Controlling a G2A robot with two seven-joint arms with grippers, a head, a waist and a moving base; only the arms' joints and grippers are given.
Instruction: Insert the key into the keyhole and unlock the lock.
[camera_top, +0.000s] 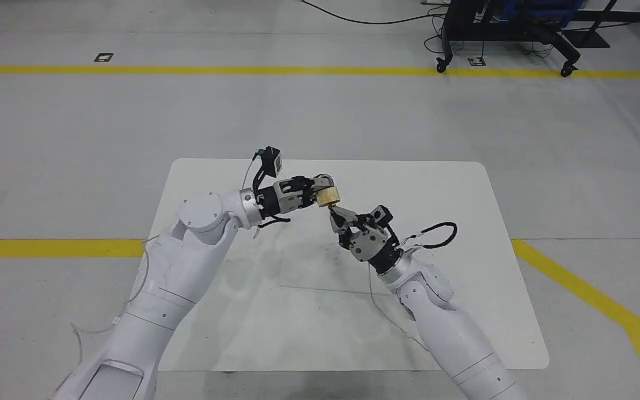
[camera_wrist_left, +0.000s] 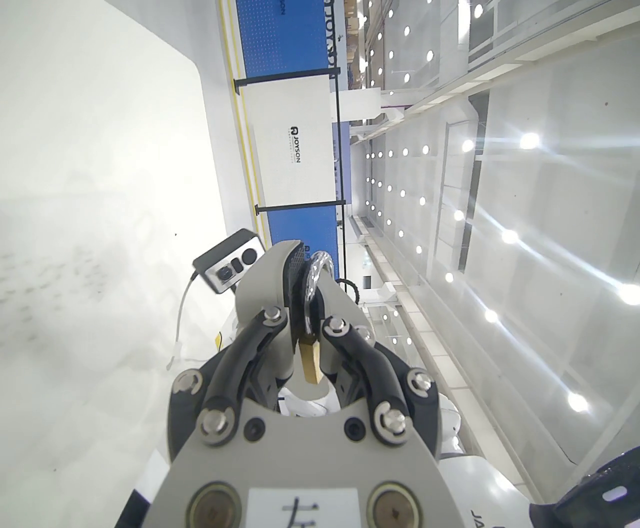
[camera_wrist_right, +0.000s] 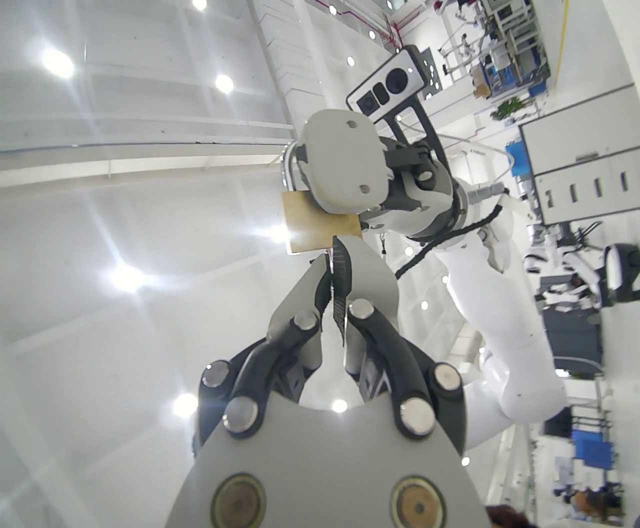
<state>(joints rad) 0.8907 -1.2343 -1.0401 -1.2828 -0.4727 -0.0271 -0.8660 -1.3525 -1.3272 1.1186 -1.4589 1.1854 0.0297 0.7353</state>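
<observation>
**Step in hand:** key brought up to the lock, either going in or already in (a judgement from how the parts lie).

**Item 1, padlock** (camera_wrist_right: 320, 225). The body is brass, flat-sided and rectangular, with a bright steel shackle (camera_wrist_left: 317, 272). It is held in the air above the white bench (camera_top: 450, 300). The left claw (camera_top: 312, 190) is clamped on it at the shackle end, and the brass body projects towards the other arm. The shackle looks seated in the body, so the lock reads as not yet opened.

**Item 2, key** (camera_wrist_right: 328, 260). It shows as a thin dark sliver (taken to be the key) pinched between the closed fingers of the right claw (camera_top: 340, 217). It meets the lock at the edge of the brass body that faces this claw. The keyhole is hidden, so whether the blade has entered cannot be told.

**Next move calls for:** keeping the blade in line with the keyway, with a short straight push if it is not yet fully in. A turn about the blade's own axis follows, with the left claw holding the padlock firm against the twist.
</observation>
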